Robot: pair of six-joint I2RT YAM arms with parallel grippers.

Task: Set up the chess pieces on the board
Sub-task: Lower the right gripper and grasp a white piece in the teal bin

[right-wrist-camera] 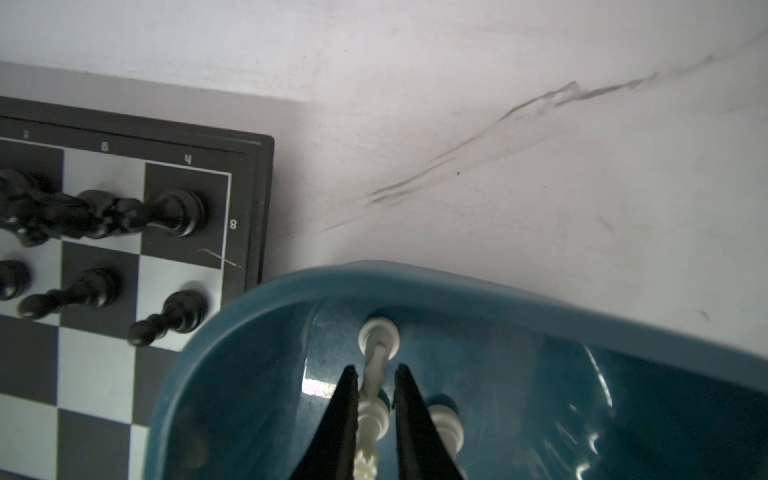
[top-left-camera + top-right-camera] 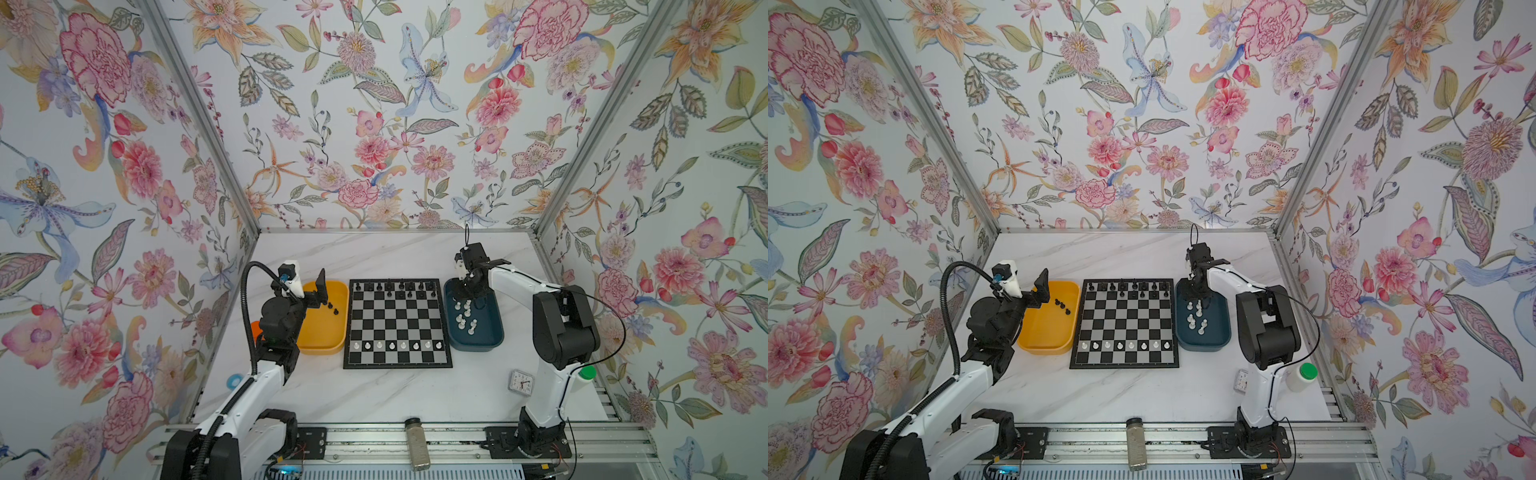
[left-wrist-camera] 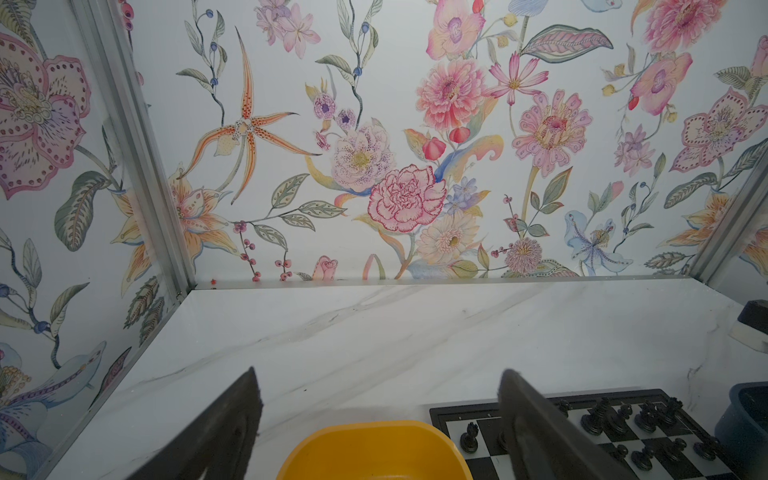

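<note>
The marble table [image 2: 374, 257] lies bare behind the board [image 2: 395, 324] and broadly open in front of it. The left arm [image 2: 278, 316] stands folded, wrist over the far end of the yellow tray [image 2: 320, 340], left jaws wide apart and empty. The right arm [image 2: 565, 328] reaches forward, wrist bent down into the far end of the dark blue tray [image 2: 478, 343]. Each tray sits just beside one side rim of the board. Black chess pieces [image 2: 388, 286] crowd the board's far rows and white chess pieces [image 2: 379, 345] line a row near its front. More lie in the trays. The right jaws stand nearly together around a white piece [image 1: 376, 370]; whether they grip it I cannot tell.
</note>
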